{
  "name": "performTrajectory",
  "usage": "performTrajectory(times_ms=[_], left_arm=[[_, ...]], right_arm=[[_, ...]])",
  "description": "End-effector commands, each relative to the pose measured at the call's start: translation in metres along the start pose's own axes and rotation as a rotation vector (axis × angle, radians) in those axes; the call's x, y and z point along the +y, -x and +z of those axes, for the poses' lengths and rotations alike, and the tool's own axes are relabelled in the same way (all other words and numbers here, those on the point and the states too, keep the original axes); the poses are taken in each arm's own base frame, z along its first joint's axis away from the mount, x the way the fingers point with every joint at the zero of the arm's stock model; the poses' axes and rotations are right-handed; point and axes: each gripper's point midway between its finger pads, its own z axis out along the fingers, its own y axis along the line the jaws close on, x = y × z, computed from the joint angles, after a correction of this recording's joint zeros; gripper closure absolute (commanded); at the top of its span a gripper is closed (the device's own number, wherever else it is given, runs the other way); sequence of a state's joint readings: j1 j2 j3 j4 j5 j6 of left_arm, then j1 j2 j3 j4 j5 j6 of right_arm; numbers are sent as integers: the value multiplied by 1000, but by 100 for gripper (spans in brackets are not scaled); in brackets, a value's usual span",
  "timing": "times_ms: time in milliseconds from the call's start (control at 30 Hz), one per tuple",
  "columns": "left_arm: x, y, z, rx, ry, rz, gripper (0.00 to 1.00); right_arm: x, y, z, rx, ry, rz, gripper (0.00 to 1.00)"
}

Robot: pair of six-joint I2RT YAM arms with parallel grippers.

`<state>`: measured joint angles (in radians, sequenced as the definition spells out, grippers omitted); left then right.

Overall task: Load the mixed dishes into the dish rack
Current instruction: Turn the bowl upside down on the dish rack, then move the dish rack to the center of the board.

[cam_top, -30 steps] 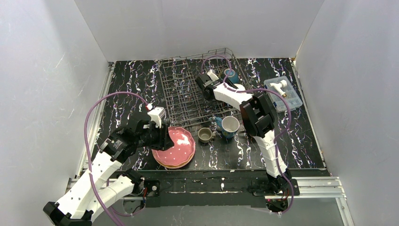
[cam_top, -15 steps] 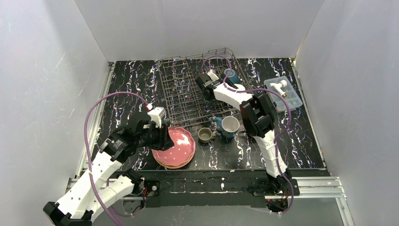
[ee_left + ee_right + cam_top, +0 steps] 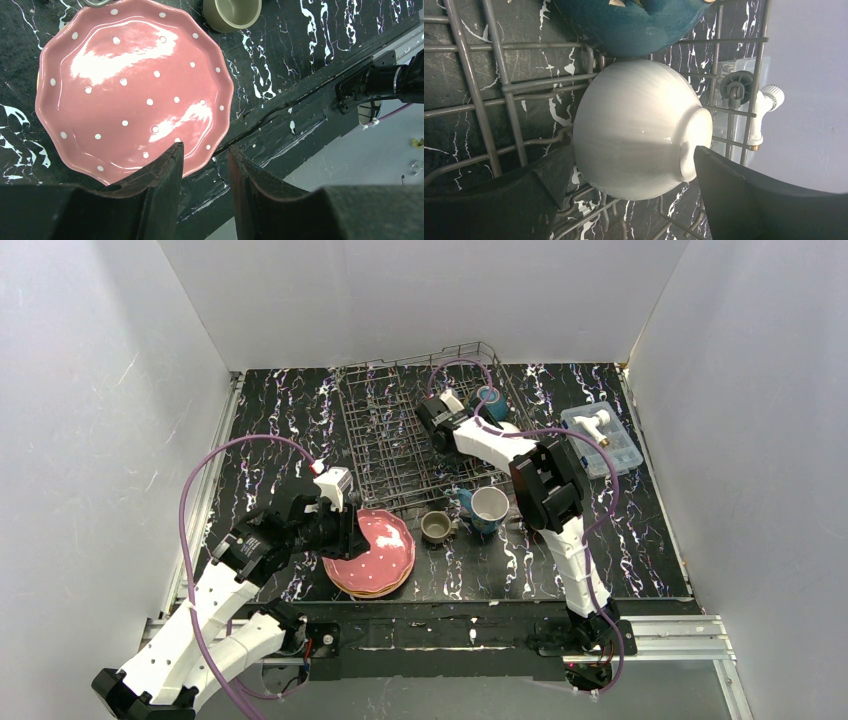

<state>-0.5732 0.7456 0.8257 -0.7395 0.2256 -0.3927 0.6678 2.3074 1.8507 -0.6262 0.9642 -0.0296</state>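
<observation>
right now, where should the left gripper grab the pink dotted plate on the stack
Take the pink plate by its scalloped rim, at the edge nearest the left gripper, coming in low from that side. It lies flat on top of a stack, so the thin rim is probably the only part the jaws can straddle, one finger above and one slipped under.

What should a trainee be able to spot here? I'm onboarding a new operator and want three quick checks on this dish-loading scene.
1. True or false: the white bowl lies inside the dish rack.
2. What colour is the dotted plate in the left wrist view? A yellow, B pink, C blue.
3. Which dish sits right beside the white bowl in the rack?
Key: 1 true. 2 B. 3 the teal bowl.
</observation>
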Motion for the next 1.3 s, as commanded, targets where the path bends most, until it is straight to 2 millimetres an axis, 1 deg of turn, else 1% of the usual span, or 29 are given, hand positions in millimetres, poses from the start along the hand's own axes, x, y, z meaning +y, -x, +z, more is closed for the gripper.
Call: performTrajectory(times_ms=[0, 333, 467, 700, 833, 933, 1133, 1267], left_arm=[[0, -2, 1, 9, -5, 14, 64], [1, -2, 1, 7, -3, 13, 64], [1, -2, 1, 7, 1, 13, 62], [2, -2, 1, 6, 4, 10, 61], [5, -1, 1, -1, 25, 3, 55], [10, 2, -1, -12, 58, -4, 51], [19, 5, -4, 5, 136, -31, 40], [27, 16, -6, -12, 206, -53, 32]], right_arm=[[-23, 19, -18, -56, 4, 122, 2], [-28, 26, -35, -79, 89, 169, 2], [-31, 28, -47, -101, 108, 188, 2], [-37, 28, -66, -131, 142, 217, 2], [-36, 25, -78, -144, 177, 233, 2], [-40, 23, -90, -162, 204, 254, 3], [-55, 19, -120, -208, 256, 305, 6], [-63, 13, -142, -244, 309, 341, 7]])
